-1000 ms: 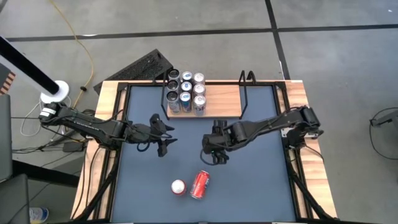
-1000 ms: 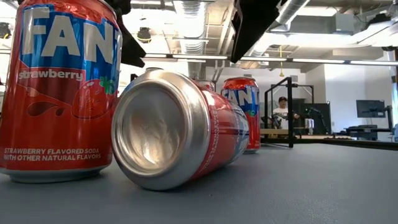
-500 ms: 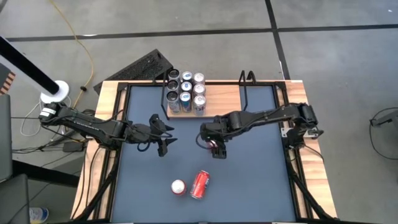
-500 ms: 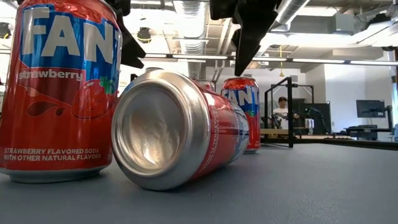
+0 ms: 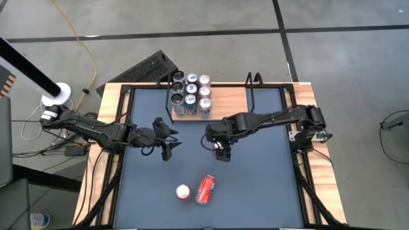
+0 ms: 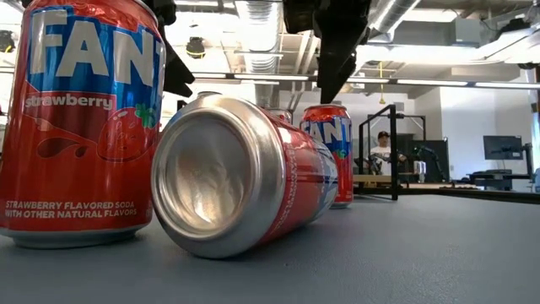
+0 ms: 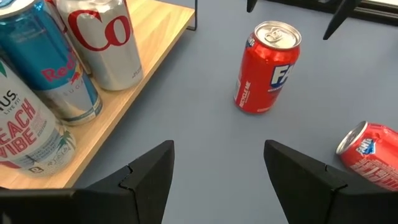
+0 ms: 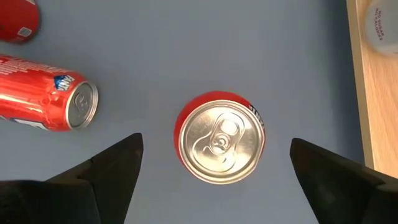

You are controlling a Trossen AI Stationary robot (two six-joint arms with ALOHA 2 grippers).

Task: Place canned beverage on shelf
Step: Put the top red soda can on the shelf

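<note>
An upright red Fanta can stands on the dark blue mat, also seen in the left wrist view and far off in the low view. My right gripper hangs open above this can, pointing down, one finger to each side and clear of it. My left gripper waits open at mid-left, holding nothing. The shelf, a light-wood board with black rod uprights, stands at the far edge with several cans on its left end.
Near the front edge a second red can stands upright, and a third red can lies on its side beside it. The shelf's right part is bare wood. A black frame and a wooden rim border the mat.
My right gripper has swung a little toward the table's left and far edge and rolled at the wrist, coming over the upright red can. The cans have stayed where they were.
</note>
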